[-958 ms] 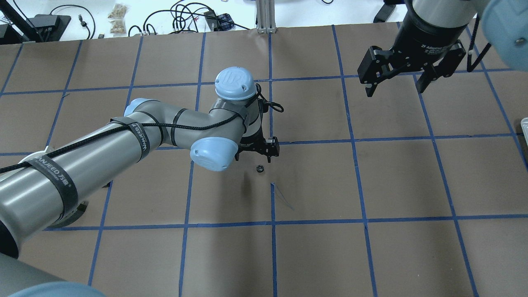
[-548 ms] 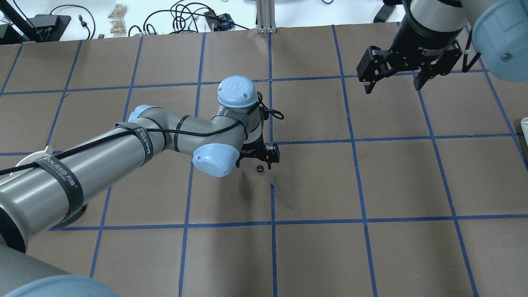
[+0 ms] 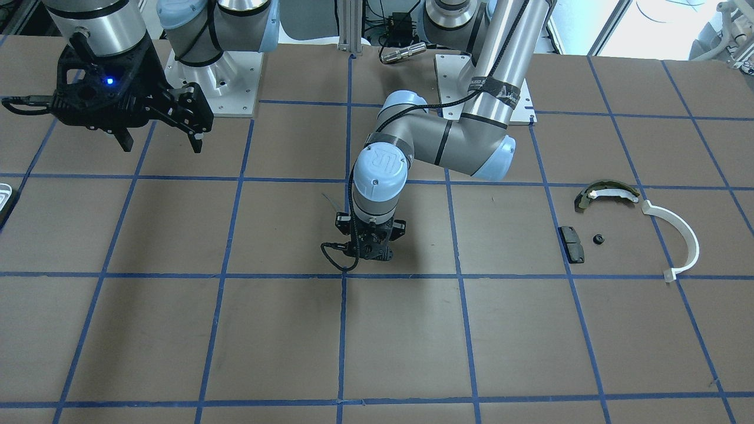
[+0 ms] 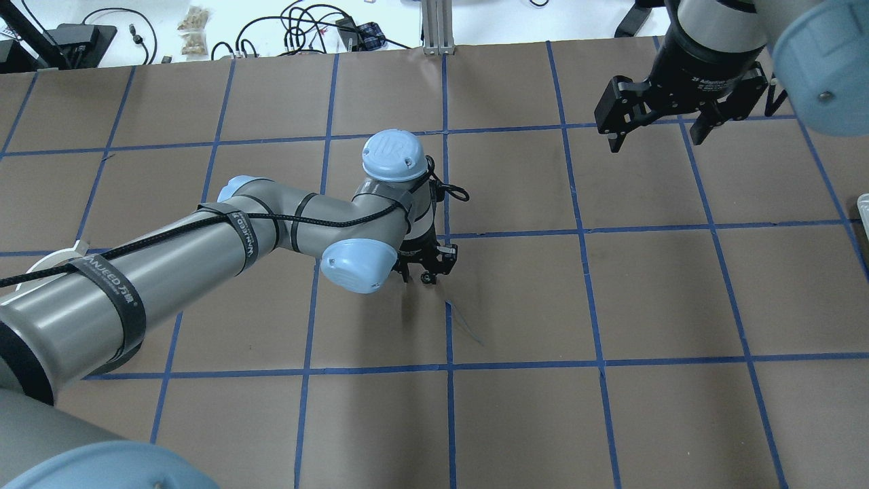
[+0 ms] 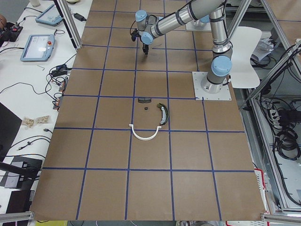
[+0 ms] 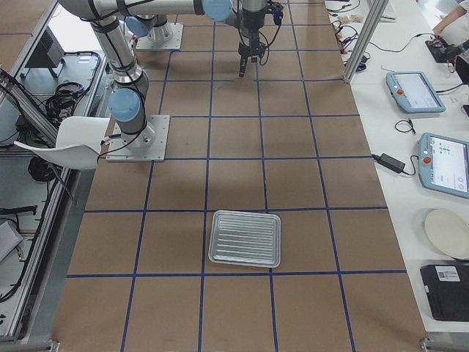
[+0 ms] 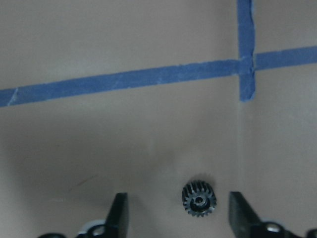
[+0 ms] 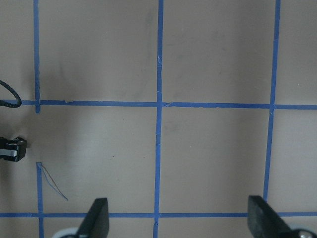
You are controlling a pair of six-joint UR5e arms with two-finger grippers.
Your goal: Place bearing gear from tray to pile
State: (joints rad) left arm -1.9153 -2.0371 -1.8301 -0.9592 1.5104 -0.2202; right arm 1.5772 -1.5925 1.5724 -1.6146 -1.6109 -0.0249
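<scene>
**Left gripper** (image 7: 179, 220): the jaws stand apart, low over the table (image 4: 665, 292). One bearing gear (image 7: 199, 198) lies flat on the table between the fingers (image 7: 242, 218), nearer the finger on the wrist view's right. A gap shows on each side of the gear, so neither finger touches it and nothing is clamped.

**Right gripper** (image 4: 657, 136): the jaws stand wide apart, raised above the table, and hold and touch nothing. Between its fingertips the wrist view shows only table and blue tape lines (image 8: 159, 148).

**Count, from the robot's left to its right**
- One pile (image 5: 163, 114), well apart from the left gripper on the side away from the right gripper. It consists of:
  - one white arc (image 3: 686, 235);
  - one olive shoe (image 3: 607, 191);
  - one black pad (image 3: 571, 243);
  - one second gear (image 3: 598, 239), just beside the pad.
- One bearing gear, between the left gripper's fingers.
- One tray (image 6: 245, 215), beyond the right gripper and well apart from both grippers.

**Hidden or unclear**
- In the front-facing view the left wrist covers the bearing gear.
- In the overhead view the gear is a small dark spot against the dark fingers.
- The tray is cut off at the frame edge in the overhead and front-facing views. It shows whole only in the exterior right view.
- Whether the left fingertips touch the table cannot be told.
</scene>
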